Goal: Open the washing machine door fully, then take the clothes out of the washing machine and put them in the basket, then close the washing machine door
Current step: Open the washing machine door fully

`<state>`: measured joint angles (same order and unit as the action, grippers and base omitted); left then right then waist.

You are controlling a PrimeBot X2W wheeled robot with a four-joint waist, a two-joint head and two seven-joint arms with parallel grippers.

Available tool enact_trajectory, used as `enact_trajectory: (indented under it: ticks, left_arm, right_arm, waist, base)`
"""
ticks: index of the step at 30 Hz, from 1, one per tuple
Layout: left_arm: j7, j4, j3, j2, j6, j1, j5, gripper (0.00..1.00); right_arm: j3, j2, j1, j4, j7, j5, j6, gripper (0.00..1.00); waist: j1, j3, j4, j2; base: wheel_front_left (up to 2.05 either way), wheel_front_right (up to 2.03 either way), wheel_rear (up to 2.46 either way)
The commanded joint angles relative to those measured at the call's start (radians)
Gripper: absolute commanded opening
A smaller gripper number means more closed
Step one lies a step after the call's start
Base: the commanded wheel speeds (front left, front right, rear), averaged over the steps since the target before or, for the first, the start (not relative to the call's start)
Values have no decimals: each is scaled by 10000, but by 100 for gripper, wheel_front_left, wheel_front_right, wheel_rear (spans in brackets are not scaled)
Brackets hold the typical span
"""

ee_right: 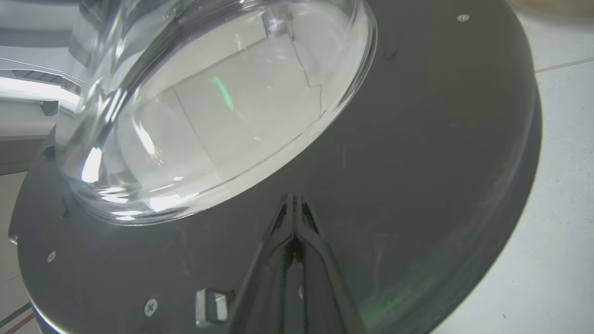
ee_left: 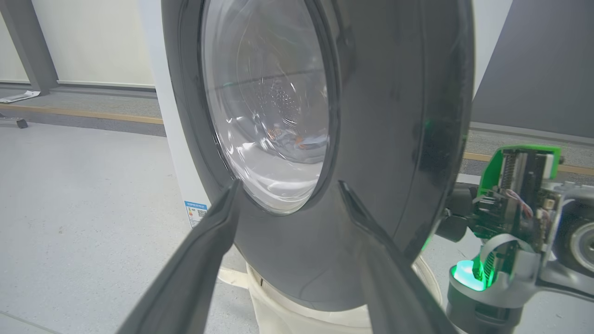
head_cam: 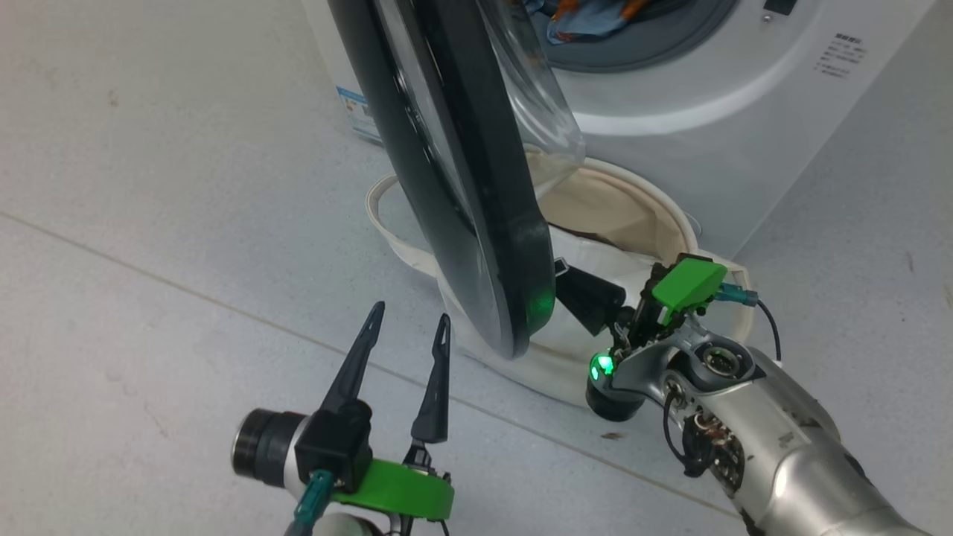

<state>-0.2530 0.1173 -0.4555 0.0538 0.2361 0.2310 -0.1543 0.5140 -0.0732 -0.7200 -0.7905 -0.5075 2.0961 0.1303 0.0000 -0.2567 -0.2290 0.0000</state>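
The washing machine (head_cam: 715,97) stands at the top right with its door (head_cam: 476,186) swung out, edge-on to the head view. The clothes (head_cam: 588,18), blue with orange, lie in the drum mouth. The cream basket (head_cam: 633,216) sits on the floor below the door. My left gripper (head_cam: 412,313) is open on the door's outer side, a short way off it; in the left wrist view its fingers (ee_left: 204,250) frame the glass window (ee_left: 269,106). My right gripper (ee_right: 293,198) is shut, its tips against the door's inner black rim (ee_right: 417,162) below the glass bulge (ee_right: 209,106).
Grey floor with a seam line (head_cam: 149,272) spreads to the left. A blue label (ee_left: 197,211) marks the machine's white side. The right arm's silver forearm (head_cam: 774,439) lies beside the basket. A white sheet (ee_left: 18,96) lies far off by the wall.
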Motion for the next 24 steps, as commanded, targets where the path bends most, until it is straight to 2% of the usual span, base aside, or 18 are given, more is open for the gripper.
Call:
enact_trajectory:
  ticks: [1,4,8,14,18,21,24]
  left_arm:
    - [-87,-356,415,74,-31,-18,-46,100]
    - [-87,-345,473,75,-59,-71,-40,100]
    - [-88,-324,632,123,-108,-202,-42,100]
    - [-88,-318,898,265,-178,-445,-54,100]
    - [-88,-315,1046,388,-208,-607,-41,100]
    - [-88,-314,1158,451,-209,-729,-59,100]
    - [-88,-306,1215,496,-242,-828,-70,100]
  right_arm:
    - [-31,105,-25,274,209,6,4,0]
    - [-140,-58,-10,397,535,-242,4,0]
    - [-151,-491,137,1077,1773,-1562,4,0]
    - [484,-1284,591,2765,4737,-4971,4,0]
    - [1476,-2039,864,3603,6707,-7699,4,0]
    - [1959,-2476,971,3432,7476,-9786,4,0]
    - [1628,-2386,1248,3252,7659,-11294,4,0]
  waist:
    - [0,103,74,0]
    - [0,213,125,0]
    - [0,476,304,0]
    - [0,864,708,0]
    - [0,1056,945,0]
    - [0,1176,1147,0]
    - [0,1287,1303,0]
  base:
    - [0,0,0]
    - [0,0,0]
    - [0,0,0]
    - [0,0,0]
    - [0,0,0]
    - [0,0,0]
    - [0,0,0]
